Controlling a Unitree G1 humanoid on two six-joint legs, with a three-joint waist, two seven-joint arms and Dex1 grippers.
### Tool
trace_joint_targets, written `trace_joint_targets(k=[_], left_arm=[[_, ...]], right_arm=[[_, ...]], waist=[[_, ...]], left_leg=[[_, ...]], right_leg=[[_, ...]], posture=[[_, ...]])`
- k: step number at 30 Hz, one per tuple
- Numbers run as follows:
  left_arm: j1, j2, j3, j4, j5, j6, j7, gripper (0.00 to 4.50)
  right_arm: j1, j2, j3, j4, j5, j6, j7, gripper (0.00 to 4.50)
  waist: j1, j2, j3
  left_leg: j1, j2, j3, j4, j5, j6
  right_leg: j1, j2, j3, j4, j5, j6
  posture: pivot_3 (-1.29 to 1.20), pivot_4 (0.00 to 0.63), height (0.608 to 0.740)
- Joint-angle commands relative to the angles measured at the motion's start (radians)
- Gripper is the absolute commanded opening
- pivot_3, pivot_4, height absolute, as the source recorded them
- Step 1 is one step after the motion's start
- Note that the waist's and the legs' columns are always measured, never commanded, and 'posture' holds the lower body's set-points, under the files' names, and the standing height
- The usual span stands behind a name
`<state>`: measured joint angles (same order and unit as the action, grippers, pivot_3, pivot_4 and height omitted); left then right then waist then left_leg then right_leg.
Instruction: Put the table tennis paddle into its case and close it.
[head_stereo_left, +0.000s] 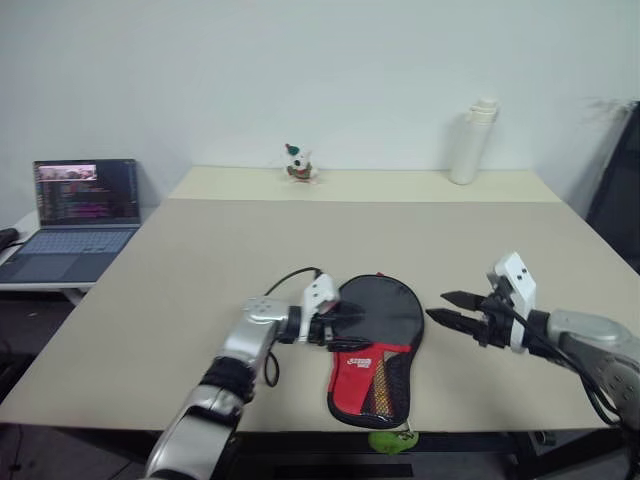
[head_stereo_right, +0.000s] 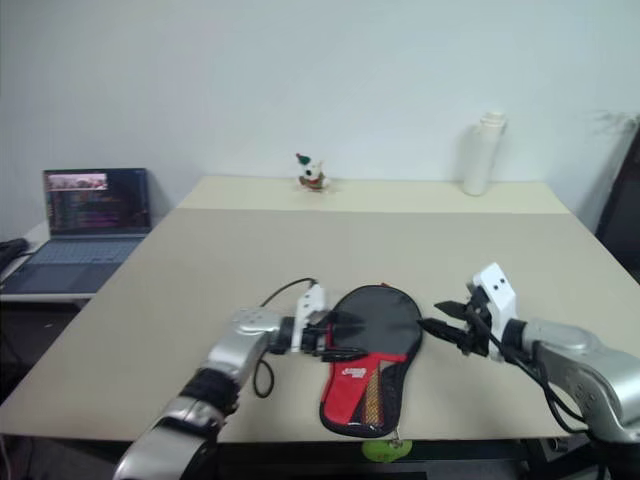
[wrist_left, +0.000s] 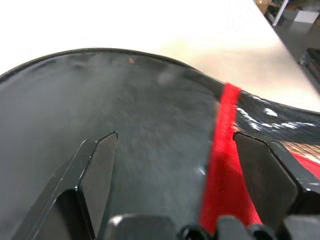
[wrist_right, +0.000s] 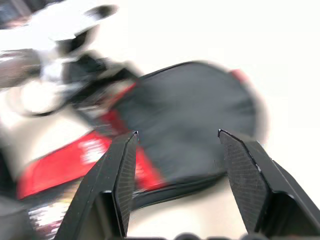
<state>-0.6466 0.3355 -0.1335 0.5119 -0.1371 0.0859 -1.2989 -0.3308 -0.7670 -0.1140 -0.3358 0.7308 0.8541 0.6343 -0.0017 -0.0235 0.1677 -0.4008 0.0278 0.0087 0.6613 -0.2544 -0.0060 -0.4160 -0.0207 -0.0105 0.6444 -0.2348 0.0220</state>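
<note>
Left eye view: case between left hand, right hand.

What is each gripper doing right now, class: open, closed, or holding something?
Left gripper: open, at the case edge.
Right gripper: open, holding nothing.

Head pair: from above the near edge of the surface, facing forward and down to the far wall; both eyes share the case.
Left wrist: right against the case, looking along it.
Right wrist: near the case, facing the left end effector beyond.
</note>
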Motion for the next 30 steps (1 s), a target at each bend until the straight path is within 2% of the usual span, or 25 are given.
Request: trace_joint_targets(k=[1, 6, 12, 18, 22, 30], left_arm=[[0.088, 0.106, 0.091, -0.241, -0.114, 0.135, -0.002, 4.06], [0.215, 0.221, 0.168, -0.418, -0.2, 0.249, 0.037, 4.06], [0.332, 0.245, 0.248, -0.606, -0.257, 0.323, 0.176, 4.06], [0.377, 0.243, 0.263, -0.733, -0.281, 0.369, 0.291, 4.06], [0.394, 0.267, 0.3, -0.787, -0.286, 0.373, 0.349, 4.06], [0.358, 0.25, 0.25, -0.717, -0.251, 0.334, 0.408, 4.06]], right_arm=[[-0.095, 0.033, 0.031, 0.127, -0.071, -0.124, 0.078, 2.81], [-0.172, 0.071, 0.075, 0.285, -0.153, -0.244, 0.174, 2.81], [-0.291, 0.121, 0.124, 0.559, -0.264, -0.405, 0.303, 2.81], [-0.352, 0.117, 0.131, 0.767, -0.353, -0.543, 0.402, 2.81], [-0.358, 0.112, 0.106, 0.795, -0.377, -0.565, 0.397, 2.81], [-0.307, 0.083, 0.069, 0.742, -0.384, -0.548, 0.4, 2.81]], waist=[[-0.011, -0.001, 0.002], [-0.016, 0.0, 0.004], [-0.009, -0.001, 0.007], [0.001, -0.002, 0.008], [-0.002, -0.001, 0.009], [-0.001, 0.0, 0.009]], left_leg=[[0.001, 0.001, 0.0, 0.0, 0.0, 0.0], [0.002, 0.002, -0.003, -0.001, 0.0, 0.0], [0.001, 0.002, -0.001, 0.0, 0.0, 0.0], [0.001, 0.002, 0.0, 0.0, 0.0, 0.0], [0.001, 0.002, 0.0, 0.0, 0.0, 0.0], [0.002, 0.002, 0.001, 0.0, 0.0, 0.0]], right_leg=[[0.0, 0.001, 0.0, 0.001, 0.0, -0.001], [0.0, 0.003, 0.0, 0.004, -0.002, -0.005], [0.0, -0.001, 0.0, 0.003, -0.001, -0.004], [0.0, -0.002, 0.0, 0.002, -0.001, -0.004], [0.0, -0.001, 0.001, 0.003, 0.0, -0.006], [0.0, -0.001, 0.0, 0.003, 0.0, -0.006]], posture=[[0.0, 0.15, 0.74], [0.0, 0.15, 0.74], [0.0, 0.15, 0.74], [0.0, 0.15, 0.74], [0.0, 0.15, 0.74], [0.0, 0.15, 0.74]])
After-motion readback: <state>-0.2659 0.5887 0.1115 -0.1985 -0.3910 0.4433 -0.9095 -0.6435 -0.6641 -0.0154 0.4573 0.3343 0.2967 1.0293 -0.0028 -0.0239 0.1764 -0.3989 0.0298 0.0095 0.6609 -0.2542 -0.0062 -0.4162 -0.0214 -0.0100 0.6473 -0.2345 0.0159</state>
